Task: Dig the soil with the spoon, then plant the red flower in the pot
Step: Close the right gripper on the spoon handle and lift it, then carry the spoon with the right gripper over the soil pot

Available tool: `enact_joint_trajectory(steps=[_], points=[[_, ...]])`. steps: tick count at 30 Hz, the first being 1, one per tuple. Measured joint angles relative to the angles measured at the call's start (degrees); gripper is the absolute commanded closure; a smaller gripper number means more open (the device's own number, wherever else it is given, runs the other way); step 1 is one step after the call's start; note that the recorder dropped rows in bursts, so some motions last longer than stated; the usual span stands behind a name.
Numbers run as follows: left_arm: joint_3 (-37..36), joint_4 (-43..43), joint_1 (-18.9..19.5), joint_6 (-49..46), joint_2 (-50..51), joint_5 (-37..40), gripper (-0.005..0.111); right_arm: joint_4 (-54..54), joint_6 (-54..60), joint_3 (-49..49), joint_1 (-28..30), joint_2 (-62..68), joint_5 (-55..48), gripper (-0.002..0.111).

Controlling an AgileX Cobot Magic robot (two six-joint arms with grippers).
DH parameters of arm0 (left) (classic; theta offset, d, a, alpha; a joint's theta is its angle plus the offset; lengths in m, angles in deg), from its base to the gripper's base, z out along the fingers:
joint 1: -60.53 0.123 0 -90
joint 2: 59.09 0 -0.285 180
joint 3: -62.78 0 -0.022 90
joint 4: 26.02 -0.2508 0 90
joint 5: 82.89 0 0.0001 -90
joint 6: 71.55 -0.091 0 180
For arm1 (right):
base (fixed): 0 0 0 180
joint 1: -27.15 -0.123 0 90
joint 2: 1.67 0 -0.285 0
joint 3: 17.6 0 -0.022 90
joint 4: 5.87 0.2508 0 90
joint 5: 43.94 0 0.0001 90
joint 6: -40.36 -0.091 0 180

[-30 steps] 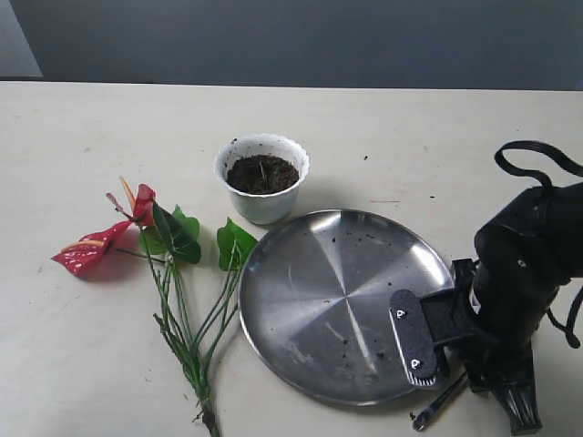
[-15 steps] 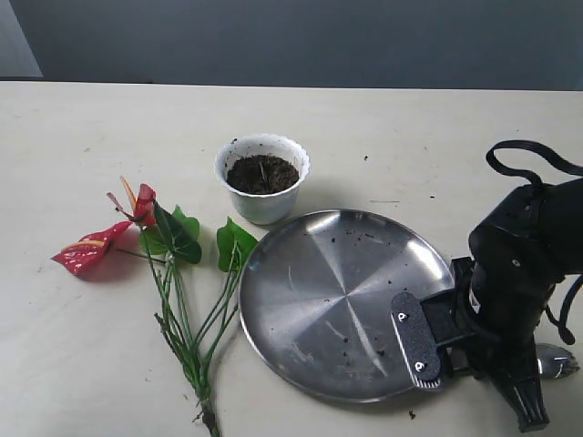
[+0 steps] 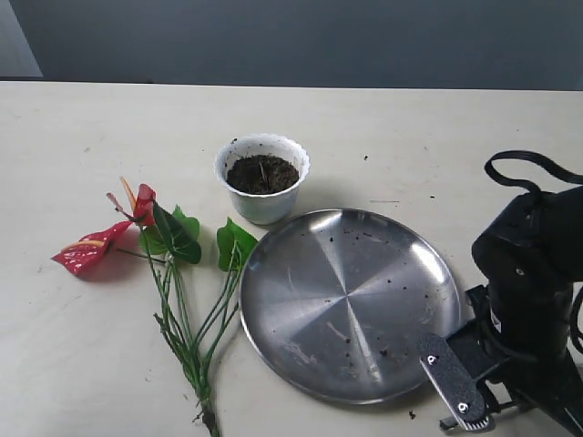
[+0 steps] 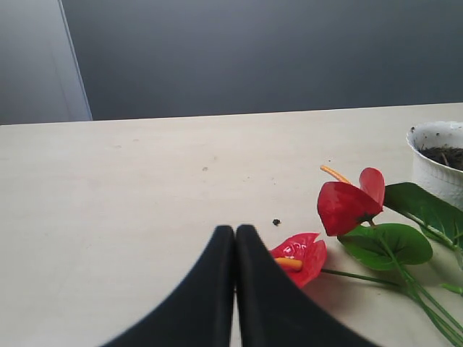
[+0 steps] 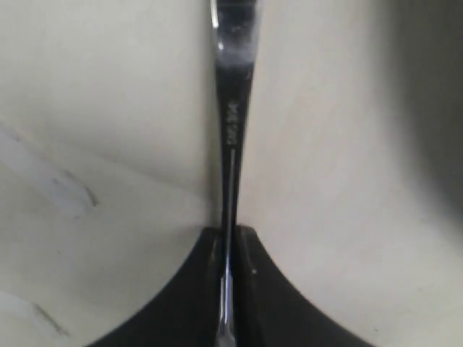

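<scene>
In the right wrist view my right gripper point(image 5: 228, 230) is shut on the thin silver handle of the spoon point(image 5: 233, 130), which runs straight out from between the fingers over the pale table. The exterior view hides most of the spoon behind my right arm point(image 3: 528, 273), low at the table's front right beside the plate. The white scalloped pot point(image 3: 262, 202) holds dark soil point(image 3: 262, 173) and stands behind the plate. The red flower point(image 3: 137, 208) lies flat on the left, stems toward the front. My left gripper point(image 4: 235, 230) is shut and empty, just short of a red bloom point(image 4: 300, 256).
A large round steel plate point(image 3: 346, 305) with a few soil crumbs lies between the flower and my right arm. The pot point(image 4: 438, 163) shows at the edge of the left wrist view. A grey wall runs behind the table's far edge.
My right arm has shifted toward the table's front right corner, off the plate's rim. The spoon, partly visible beneath it before, still shows in part in the exterior view. Flower and pot have not moved.
</scene>
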Motion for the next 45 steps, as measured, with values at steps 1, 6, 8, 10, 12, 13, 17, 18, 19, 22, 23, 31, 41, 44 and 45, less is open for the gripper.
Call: enact_joint_trajectory(steps=[1,6,8,10,12,13,17,18,19,22,23,31,41,44,45], points=[[0.00,0.00,0.00,0.00,0.00,0.00,0.105,1.15,0.64,0.00,0.00,-0.75,-0.15,0.109],[0.00,0.00,0.00,0.00,0.00,0.00,0.105,7.61,3.05,0.08,0.00,-5.98,0.71,0.109],[0.00,0.00,0.00,0.00,0.00,0.00,0.105,9.23,3.18,0.08,0.00,-8.22,2.18,0.109],[0.00,0.00,0.00,0.00,0.00,0.00,0.105,10.97,3.30,0.08,0.00,-10.85,4.20,0.109],[0.00,0.00,0.00,0.00,0.00,0.00,0.105,13.47,3.40,0.12,0.00,-13.67,7.46,0.109],[0.00,0.00,0.00,0.00,0.00,0.00,0.105,14.56,3.40,0.12,0.00,-14.85,9.37,0.109],[0.00,0.00,0.00,0.00,0.00,0.00,0.105,22.46,3.27,0.21,0.00,-19.76,21.19,0.109],[0.00,0.00,0.00,0.00,0.00,0.00,0.105,25.40,2.97,0.21,0.00,-20.57,25.33,0.109],[0.00,0.00,0.00,0.00,0.00,0.00,0.105,28.08,2.70,0.21,0.00,-21.11,28.92,0.109],[0.00,0.00,0.00,0.00,0.00,0.00,0.105,40.10,2.09,0.21,0.00,-21.49,42.74,0.109],[0.00,0.00,0.00,0.00,0.00,0.00,0.105,44.77,1.96,-0.06,0.00,-21.37,47.22,0.109],[0.00,0.00,0.00,0.00,0.00,0.00,0.105,60.09,-2.37,-13.69,0.00,-13.52,53.41,0.109],[0.00,0.00,0.00,0.00,0.00,0.00,0.105,60.62,-19.76,-36.59,0.00,5.01,52.82,0.109],[0.00,0.00,0.00,0.00,0.00,0.00,0.105,60.73,-23.64,-40.38,-0.12,9.06,54.99,0.109],[0.00,0.00,0.00,0.00,0.00,0.00,0.105,60.73,-24.89,-41.10,-0.33,10.29,55.84,0.109]])
